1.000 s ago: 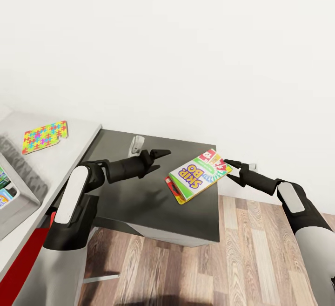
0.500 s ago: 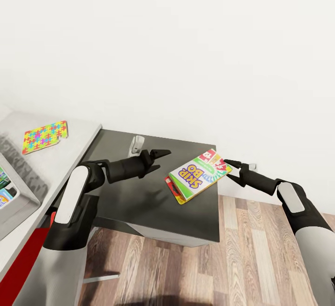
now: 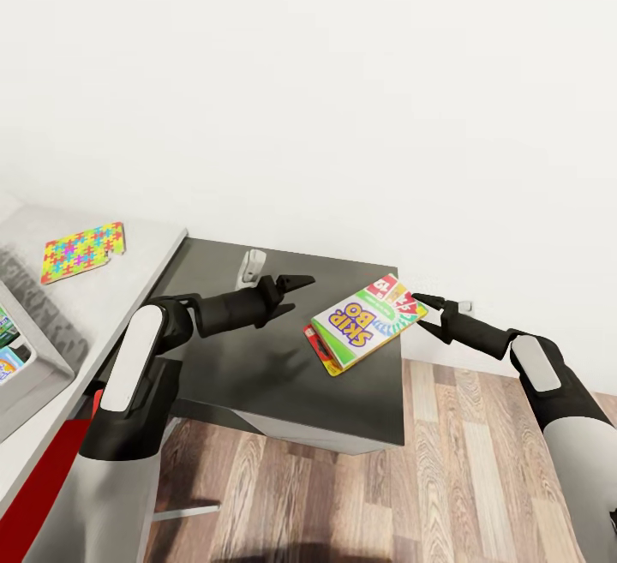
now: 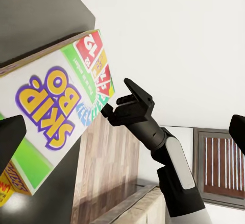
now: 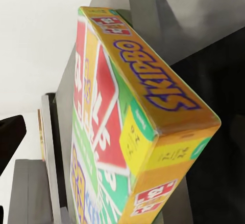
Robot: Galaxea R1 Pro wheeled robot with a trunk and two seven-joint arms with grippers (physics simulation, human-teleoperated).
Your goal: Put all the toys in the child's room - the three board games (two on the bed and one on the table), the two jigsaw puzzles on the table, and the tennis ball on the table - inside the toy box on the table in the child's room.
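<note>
The right gripper was open around one corner of the SKIP-BO board game, which lay tilted on the dark grey cabinet. A red-edged board game showed beneath it. The left gripper hung empty over the cabinet, fingers wide open. A jigsaw puzzle lay on the pale grey table, beside the toy box.

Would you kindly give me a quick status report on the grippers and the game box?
Right gripper open at SKIP-BO box, which lies on dark cabinet. Left gripper open. Toy box far left; nothing between.
</note>
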